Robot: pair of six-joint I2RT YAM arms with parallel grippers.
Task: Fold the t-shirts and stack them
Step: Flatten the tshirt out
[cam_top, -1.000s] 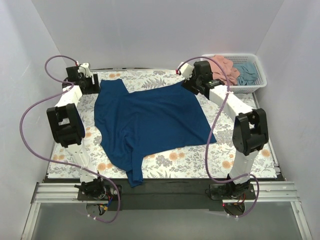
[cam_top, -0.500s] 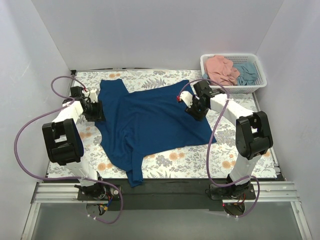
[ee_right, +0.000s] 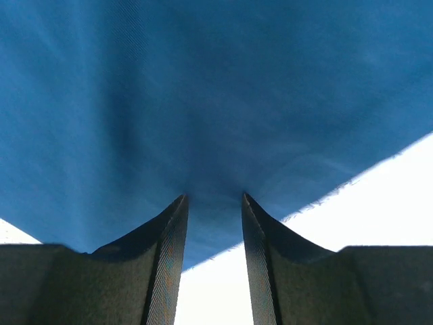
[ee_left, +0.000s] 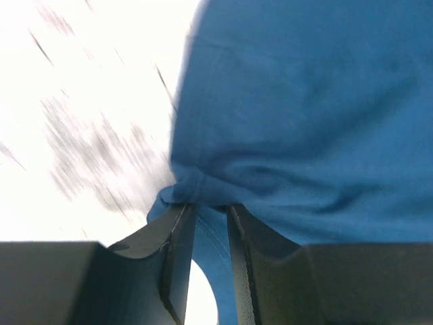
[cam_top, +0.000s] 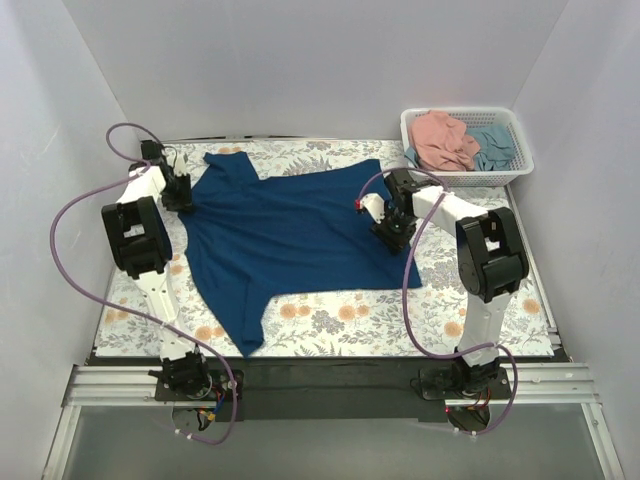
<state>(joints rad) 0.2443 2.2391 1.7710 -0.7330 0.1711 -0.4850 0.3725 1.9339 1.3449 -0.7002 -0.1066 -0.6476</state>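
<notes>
A dark navy t-shirt [cam_top: 290, 230] lies spread on the flowered table [cam_top: 330, 320], one sleeve pointing to the near edge. My left gripper [cam_top: 182, 195] is at its far-left edge; in the left wrist view the gripper [ee_left: 211, 210] is shut on a bunched fold of the navy cloth [ee_left: 304, 122]. My right gripper [cam_top: 395, 232] sits on the shirt's right edge. In the right wrist view the gripper [ee_right: 214, 200] is opening on the navy cloth [ee_right: 203, 101], which puckers at the tips. A salmon pink t-shirt [cam_top: 440, 140] and a teal-blue t-shirt [cam_top: 492, 145] lie crumpled in the basket.
A white lattice basket [cam_top: 460, 112] stands at the back right corner. White walls close in the table on the left, back and right. Purple cables loop beside both arms.
Both grippers dropped from the back onto the shirt's edges and closed on the cloth. The left one then drew back, dragging the shirt's near sleeve away from the front edge.
</notes>
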